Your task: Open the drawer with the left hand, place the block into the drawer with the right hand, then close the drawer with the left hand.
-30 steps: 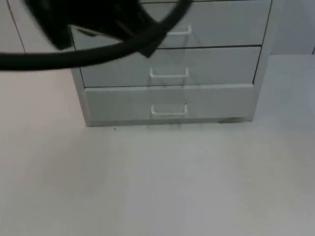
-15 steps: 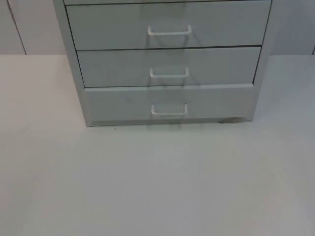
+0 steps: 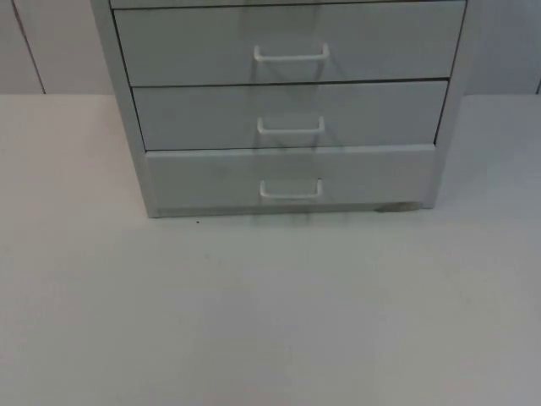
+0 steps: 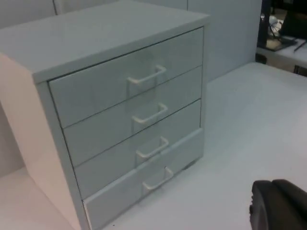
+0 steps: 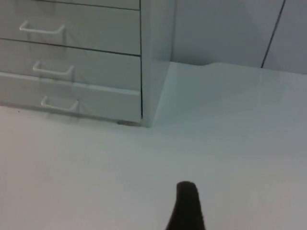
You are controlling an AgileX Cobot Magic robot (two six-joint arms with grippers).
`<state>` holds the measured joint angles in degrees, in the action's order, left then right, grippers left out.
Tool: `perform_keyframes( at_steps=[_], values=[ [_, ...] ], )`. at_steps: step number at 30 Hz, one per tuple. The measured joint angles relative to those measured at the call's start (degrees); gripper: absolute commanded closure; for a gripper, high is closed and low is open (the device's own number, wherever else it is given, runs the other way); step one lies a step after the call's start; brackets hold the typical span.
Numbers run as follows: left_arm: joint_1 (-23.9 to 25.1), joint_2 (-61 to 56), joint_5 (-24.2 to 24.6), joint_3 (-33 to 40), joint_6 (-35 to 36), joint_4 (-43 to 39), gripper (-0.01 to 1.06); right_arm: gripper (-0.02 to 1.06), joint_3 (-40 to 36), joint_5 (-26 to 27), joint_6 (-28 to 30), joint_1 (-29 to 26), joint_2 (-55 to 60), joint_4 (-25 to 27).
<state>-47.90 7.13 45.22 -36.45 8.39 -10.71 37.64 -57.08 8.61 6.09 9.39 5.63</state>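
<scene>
Pale grey cabinet [image 3: 287,101] stands at the upper middle of the top view on the white worktop [image 3: 270,313], its drawers all looking shut, though the bottom drawer [image 3: 287,179] sits slightly proud. No block can be made out anywhere. In the wrist views a black fingertip of the left tool [image 4: 278,206] and of the right tool [image 5: 186,206] hangs clear of the cabinet; their opening I cannot tell. I judge the arms are drawing back from the cabinet.

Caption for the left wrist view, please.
Grey four-drawer cabinet on the white table, bottom drawer slightly proud.
</scene>
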Motion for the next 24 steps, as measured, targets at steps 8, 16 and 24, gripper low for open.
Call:
perform_keyframes(
  at_steps=[8,16,24],
  values=[
    [0.0,-6.8,6.2,1.7,1.0,0.2,1.05,0.45,-0.1,-4.0,-1.5,0.0,-4.7,-1.8],
    [0.0,-7.0,11.4,1.7,1.0,0.0,1.05,0.45,-3.1,-4.7,-1.5,0.0,-7.0,-2.2],
    [0.0,-7.0,12.1,1.7,1.0,-1.3,1.05,0.45,-7.8,-5.0,-3.2,0.0,-9.1,-4.6]
  ],
)
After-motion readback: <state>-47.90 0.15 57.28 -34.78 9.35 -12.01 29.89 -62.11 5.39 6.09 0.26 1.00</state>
